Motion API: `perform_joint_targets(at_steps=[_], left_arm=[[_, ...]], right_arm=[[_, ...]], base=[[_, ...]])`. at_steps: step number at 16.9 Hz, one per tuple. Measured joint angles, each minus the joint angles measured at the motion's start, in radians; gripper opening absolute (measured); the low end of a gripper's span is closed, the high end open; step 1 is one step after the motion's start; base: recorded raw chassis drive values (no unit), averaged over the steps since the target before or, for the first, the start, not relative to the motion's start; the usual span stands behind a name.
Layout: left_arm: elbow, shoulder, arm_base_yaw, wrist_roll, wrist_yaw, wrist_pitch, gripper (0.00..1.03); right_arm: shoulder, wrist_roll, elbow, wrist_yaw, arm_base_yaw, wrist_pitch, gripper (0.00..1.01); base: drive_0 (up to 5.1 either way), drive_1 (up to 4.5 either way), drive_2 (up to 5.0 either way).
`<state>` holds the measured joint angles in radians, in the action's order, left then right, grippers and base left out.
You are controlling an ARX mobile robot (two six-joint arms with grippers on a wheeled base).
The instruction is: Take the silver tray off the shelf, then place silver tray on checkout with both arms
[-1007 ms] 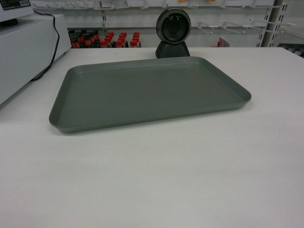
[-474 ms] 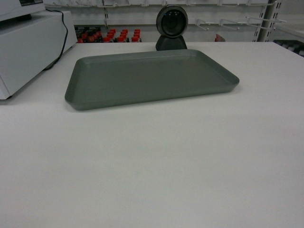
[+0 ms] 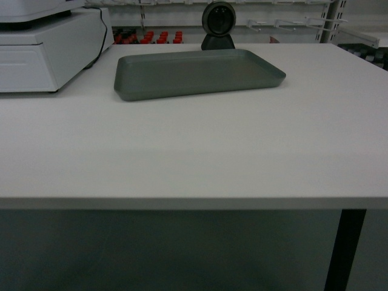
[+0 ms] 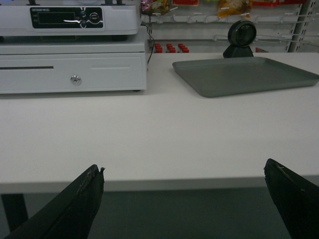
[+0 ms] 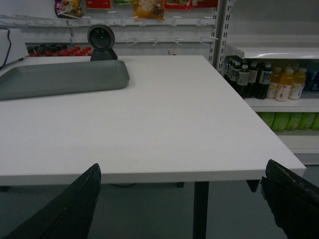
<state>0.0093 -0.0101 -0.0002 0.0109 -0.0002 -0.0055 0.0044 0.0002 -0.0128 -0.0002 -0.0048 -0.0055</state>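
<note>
Two grippers are on record, both spread wide and holding nothing; the left gripper (image 4: 184, 199) shows its two black fingers at the bottom corners of the left wrist view, below and short of the counter's near edge; the right gripper (image 5: 182, 201) stands likewise in the right wrist view, fingers far apart, clear of the counter. Neither gripper appears in the head view.

Silver tray (image 3: 197, 73): lying flat on the checkout (image 3: 194, 151), toward its far side, rim up, nothing in it; well apart from both grippers; long side running left to right, slightly skewed. The same tray shows at upper right in the left wrist view (image 4: 244, 74) and at upper left in the right wrist view (image 5: 60, 77).

Round dark-lensed device (image 3: 219, 24): upright on its stand just behind the tray's far edge; whether the two touch cannot be determined.

White cash register (image 4: 70, 47): on the checkout to the left of the tray, apart from it; display panel on top, drawer with a round lock below; a black cable runs down its right side.

Background: hook rails and red-capped bottles (image 3: 148, 38) behind the counter; shelving with drink bottles (image 5: 264, 77) to the right of the checkout; a dark counter leg (image 3: 344, 248) below the front edge at right.
</note>
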Motion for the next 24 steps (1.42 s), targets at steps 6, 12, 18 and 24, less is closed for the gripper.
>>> perform_joint_targets(at_steps=[6, 12, 18, 24], left_arm=[[0.0, 0.0, 0.0, 0.0, 0.0, 0.002, 0.98], [0.0, 0.0, 0.0, 0.0, 0.0, 0.005, 0.98], [0.0, 0.0, 0.0, -0.001, 0.0, 0.003, 0.98], [0.0, 0.0, 0.0, -0.001, -0.001, 0.002, 0.98]], right_arm=[[0.0, 0.0, 0.0, 0.0, 0.0, 0.003, 0.98], [0.0, 0.0, 0.0, 0.0, 0.0, 0.005, 0.98], [0.0, 0.0, 0.0, 0.0, 0.0, 0.002, 0.98], [0.0, -0.001, 0.0, -0.001, 0.0, 0.002, 0.98]], base=[[0.0, -1.34, 1.3], [0.0, 0.0, 0.0], [0.0, 0.0, 0.0], [0.0, 0.0, 0.0]])
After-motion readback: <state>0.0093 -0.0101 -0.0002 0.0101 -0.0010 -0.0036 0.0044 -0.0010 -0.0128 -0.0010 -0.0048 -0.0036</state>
